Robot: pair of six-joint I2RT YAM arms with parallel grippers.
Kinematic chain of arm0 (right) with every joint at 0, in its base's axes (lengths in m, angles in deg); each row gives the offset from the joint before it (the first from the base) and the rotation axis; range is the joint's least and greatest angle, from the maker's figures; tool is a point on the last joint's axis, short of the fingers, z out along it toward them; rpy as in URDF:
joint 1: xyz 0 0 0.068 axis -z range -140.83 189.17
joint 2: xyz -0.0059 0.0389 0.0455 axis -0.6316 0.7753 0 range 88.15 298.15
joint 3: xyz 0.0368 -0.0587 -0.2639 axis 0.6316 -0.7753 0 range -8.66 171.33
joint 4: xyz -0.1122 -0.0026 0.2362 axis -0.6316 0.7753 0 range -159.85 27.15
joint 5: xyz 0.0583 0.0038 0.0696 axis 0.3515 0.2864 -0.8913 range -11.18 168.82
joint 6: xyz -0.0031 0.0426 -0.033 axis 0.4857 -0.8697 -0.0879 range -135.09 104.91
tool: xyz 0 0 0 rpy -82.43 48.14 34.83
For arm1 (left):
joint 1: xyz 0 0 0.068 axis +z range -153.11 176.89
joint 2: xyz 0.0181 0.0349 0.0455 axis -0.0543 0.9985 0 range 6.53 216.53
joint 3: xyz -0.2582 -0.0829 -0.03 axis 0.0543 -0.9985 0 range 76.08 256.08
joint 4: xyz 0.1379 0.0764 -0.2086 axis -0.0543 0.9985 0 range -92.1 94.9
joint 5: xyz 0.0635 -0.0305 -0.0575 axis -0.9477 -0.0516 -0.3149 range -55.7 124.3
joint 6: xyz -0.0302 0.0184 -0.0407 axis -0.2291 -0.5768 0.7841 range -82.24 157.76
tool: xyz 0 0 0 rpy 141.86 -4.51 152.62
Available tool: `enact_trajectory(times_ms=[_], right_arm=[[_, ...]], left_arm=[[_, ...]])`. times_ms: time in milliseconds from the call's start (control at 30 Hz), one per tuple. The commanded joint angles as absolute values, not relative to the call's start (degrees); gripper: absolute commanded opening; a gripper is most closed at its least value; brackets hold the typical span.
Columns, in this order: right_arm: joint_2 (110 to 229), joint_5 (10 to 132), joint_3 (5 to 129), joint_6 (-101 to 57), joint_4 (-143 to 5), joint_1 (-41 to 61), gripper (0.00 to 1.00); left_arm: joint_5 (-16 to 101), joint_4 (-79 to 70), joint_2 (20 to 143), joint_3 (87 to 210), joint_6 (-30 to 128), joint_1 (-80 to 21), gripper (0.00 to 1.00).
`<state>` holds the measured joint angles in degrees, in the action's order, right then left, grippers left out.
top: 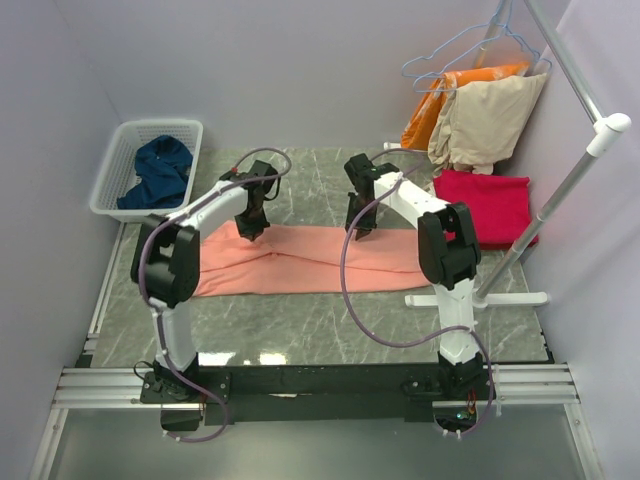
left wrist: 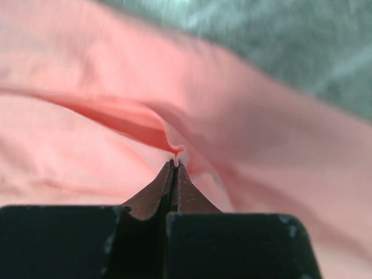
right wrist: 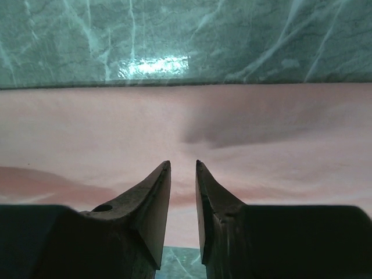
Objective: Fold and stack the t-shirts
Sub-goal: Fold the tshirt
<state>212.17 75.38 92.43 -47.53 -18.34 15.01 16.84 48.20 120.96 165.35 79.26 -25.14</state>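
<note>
In the middle of the top view, the salmon-pink t-shirt [top: 310, 262] lies on the grey marble table [top: 300, 335] as a long band from left to right. As far as I can judge it is already folded once lengthwise, with a diagonal crease near its centre. Both arms reach down to its far edge, one left of the centre and one right of it. I read this as preparation for the next fold, because two holding points keep a long edge straight when it is carried over. The left gripper [left wrist: 175, 164] has its fingers pressed together on a small pinch of the pink cloth. In the left wrist view a ridge of fabric rises toward the tips, so the cloth is raised a little there. The right gripper [right wrist: 183, 167] stands just over the same shirt with a narrow gap between its fingers and nothing in it. I judge it must take the edge before the two can move together. In the upper right of the top view the crimson-red t-shirt [top: 485, 207] lies folded, probably as the base of the stack. In the upper left the navy-blue t-shirt [top: 160, 170] sits crumpled in a white basket [top: 160, 124], not yet folded. An orange garment [top: 425, 110] and a beige garment [top: 490, 120] hang on hangers at the upper right and seem no part of the work.
</note>
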Motion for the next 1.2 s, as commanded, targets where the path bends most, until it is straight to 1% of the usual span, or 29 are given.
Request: enact_trajectory(times_ms=[0, 267, 400, 433, 467, 500, 533, 633, 667, 800, 967, 1033, 1167], right_arm=[[207.5, 76.6, 91.4, -46.6, -19.1, 15.4, 0.31], [206.1, 77.1, 89.4, -46.0, -19.6, 15.6, 0.30], [205.9, 77.2, 89.6, -45.9, -19.4, 16.0, 0.30], [205.9, 77.3, 89.7, -45.9, -19.3, 16.0, 0.30], [205.9, 77.3, 89.8, -45.8, -19.2, 16.1, 0.30], [205.9, 77.4, 89.8, -45.8, -19.1, 16.3, 0.30], [205.9, 77.4, 89.8, -45.8, -19.1, 16.3, 0.30], [205.7, 77.6, 89.6, -45.8, -19.0, 16.7, 0.29], [205.7, 77.6, 89.5, -45.8, -19.0, 16.8, 0.29], [205.7, 77.7, 89.2, -45.8, -19.0, 16.8, 0.29], [205.0, 78.5, 88.7, -45.8, -19.1, 17.2, 0.29], [204.4, 78.7, 88.4, -45.8, -19.1, 17.5, 0.29], [204.5, 78.1, 88.4, -45.3, -19.0, 18.2, 0.30]], left_arm=[[15.1, 50.9, 110.7, 160.3, 81.8, -28.9, 0.01], [16.0, 54.6, 101.5, 152.0, 87.3, -34.1, 0.01], [17.9, 55.6, 99.4, 148.4, 90.0, -38.4, 0.01], [18.4, 55.9, 99.3, 147.9, 91.0, -39.1, 0.06], [19.2, 56.2, 99.2, 147.4, 91.5, -39.8, 0.20], [20.1, 56.3, 99.1, 146.2, 92.0, -41.2, 0.31], [20.7, 56.3, 99.0, 145.6, 92.3, -41.9, 0.39], [22.0, 56.8, 98.8, 143.8, 94.3, -43.7, 0.45], [22.0, 57.0, 98.5, 143.7, 94.5, -44.0, 0.49], [17.6, 58.6, 97.9, 145.9, 96.1, -44.5, 0.50], [11.6, 60.2, 99.0, 152.4, 97.3, -44.1, 0.53], [10.1, 59.4, 100.7, 153.5, 97.9, -42.8, 0.53], [13.0, 53.1, 103.6, 150.7, 95.8, -35.3, 0.53]])
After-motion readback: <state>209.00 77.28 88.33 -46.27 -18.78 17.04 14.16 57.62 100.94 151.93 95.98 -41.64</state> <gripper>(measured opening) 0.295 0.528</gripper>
